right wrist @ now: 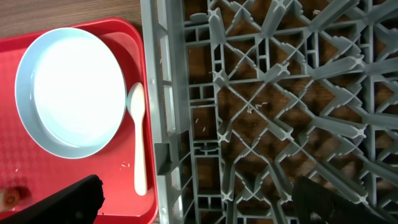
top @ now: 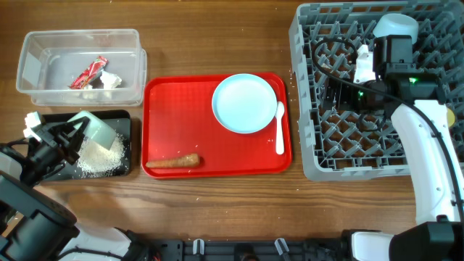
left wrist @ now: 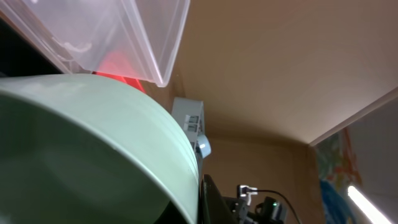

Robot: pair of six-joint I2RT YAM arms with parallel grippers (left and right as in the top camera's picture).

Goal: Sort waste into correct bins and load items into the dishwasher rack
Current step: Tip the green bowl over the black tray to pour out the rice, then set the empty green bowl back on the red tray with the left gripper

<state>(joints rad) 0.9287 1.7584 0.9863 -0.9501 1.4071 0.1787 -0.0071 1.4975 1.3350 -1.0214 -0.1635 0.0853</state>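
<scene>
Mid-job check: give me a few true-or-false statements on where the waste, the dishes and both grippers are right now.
1. The wrapper is in the clear tub. True.
2. The carrot is in the black tray. False: it lies on the red tray.
3. The left gripper holds the green bowl over the black tray. True.
4. The plate is in the rack. False: it is on the red tray.
5. The right gripper grips the spoon. False: it is open over the rack.
</scene>
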